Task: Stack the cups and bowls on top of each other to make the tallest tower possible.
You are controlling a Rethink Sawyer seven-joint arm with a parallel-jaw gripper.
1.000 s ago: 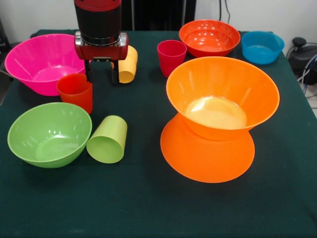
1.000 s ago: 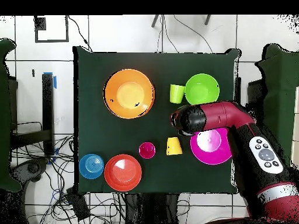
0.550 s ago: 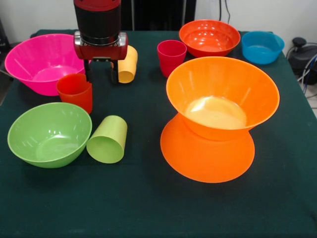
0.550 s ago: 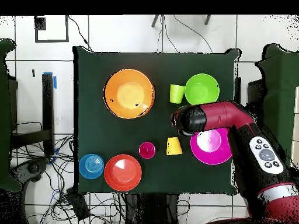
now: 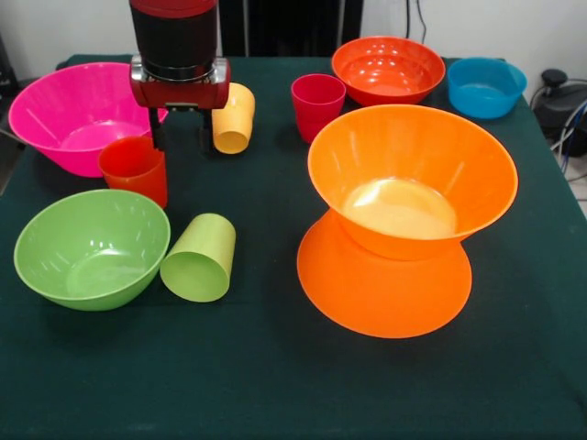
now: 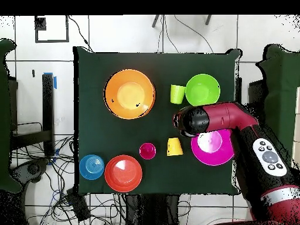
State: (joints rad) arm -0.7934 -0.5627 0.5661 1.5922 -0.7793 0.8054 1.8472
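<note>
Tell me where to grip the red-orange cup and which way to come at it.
Grip the red-orange cup by its rim, coming straight down from above. It stands upright with its mouth open upward, so one finger could go inside the wall and one outside. The pink bowl sits close behind and the green bowl in front, leaving sideways approaches cramped. The gripper hangs open just beside it.

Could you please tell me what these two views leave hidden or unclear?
- Red-orange cup: absent from the overhead view, covered by the arm.
- Gripper: unseen overhead, under the arm's head; the front view shows it open.
- Pink bowl: partly under the arm overhead.
</note>
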